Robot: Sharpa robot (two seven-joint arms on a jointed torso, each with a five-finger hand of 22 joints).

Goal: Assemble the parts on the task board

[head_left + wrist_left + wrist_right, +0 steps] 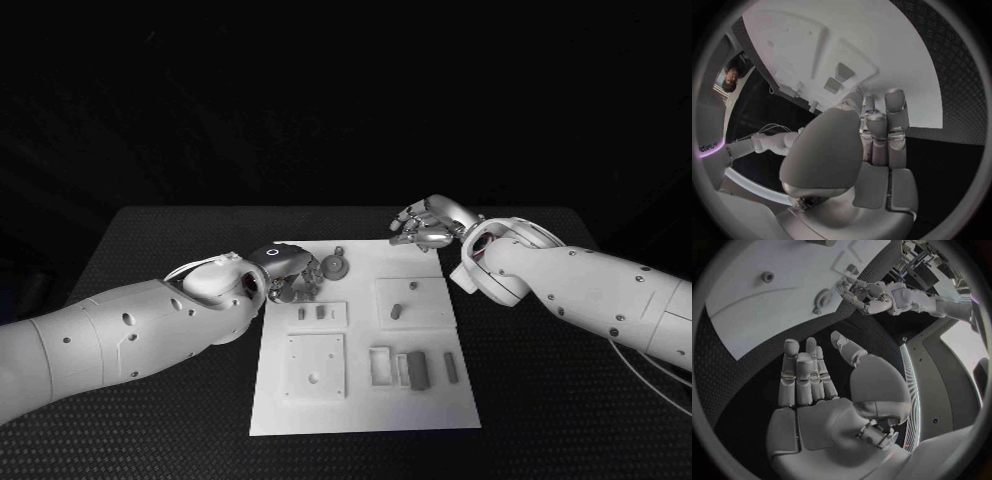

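Note:
The white task board [368, 400] lies in the middle of the table. A round grey gear-like part [335, 265] sits near its far left corner. My left hand [290, 272] hovers at the board's left edge just beside that part, fingers pointing down and holding nothing; the left wrist view has its fingers [879, 135] stretched toward the board [904, 60]. My right hand [426, 225] hangs over the board's far right corner, empty. In the right wrist view its fingers [804, 375] are straight, the thumb held apart, with the gear-like part [821, 298] and my left hand [866, 292] beyond.
Small grey pieces [312, 313] stand in a raised block left of centre. A short peg [414, 285] and another piece [397, 311] sit on the right block. Two dark bars [418, 369] and a white frame [381, 365] lie nearer me. Black table [548, 400] surrounds the board.

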